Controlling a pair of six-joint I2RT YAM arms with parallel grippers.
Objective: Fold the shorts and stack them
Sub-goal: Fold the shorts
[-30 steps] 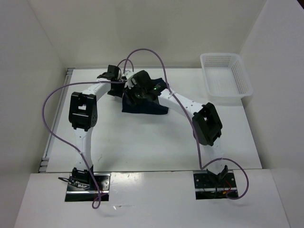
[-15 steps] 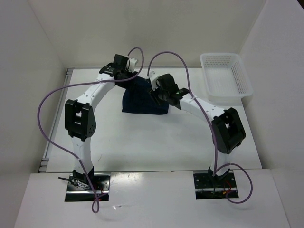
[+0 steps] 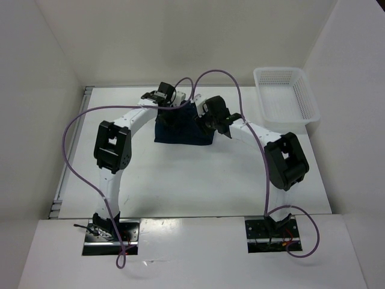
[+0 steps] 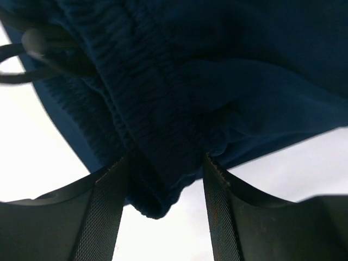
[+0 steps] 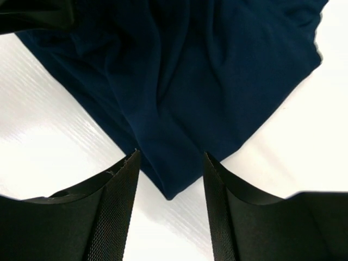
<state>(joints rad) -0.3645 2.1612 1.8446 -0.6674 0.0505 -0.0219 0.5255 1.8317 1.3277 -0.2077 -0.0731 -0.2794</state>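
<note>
The dark navy shorts [image 3: 180, 131] lie bunched in a heap on the white table at the far middle. My left gripper [image 3: 170, 112] is over their far left edge. In the left wrist view it [image 4: 163, 160] is open, with the gathered waistband corner [image 4: 157, 185] between its fingers and the shorts [image 4: 179, 81] filling the view; the drawstring [image 4: 22, 51] loops at upper left. My right gripper [image 3: 205, 123] is over the right edge. In the right wrist view it [image 5: 169, 155] is open, with a pointed corner of the shorts [image 5: 190, 65] lying between its fingers on the table.
A white mesh basket [image 3: 260, 96] stands at the far right of the table. White walls enclose the table on the left, back and right. Purple cables arc above both arms.
One second ago both wrists were bunched over the shorts' far edge. They then spread apart; the left gripper has since come back right and down onto the shorts' edge. Shorts stayed in place.
</note>
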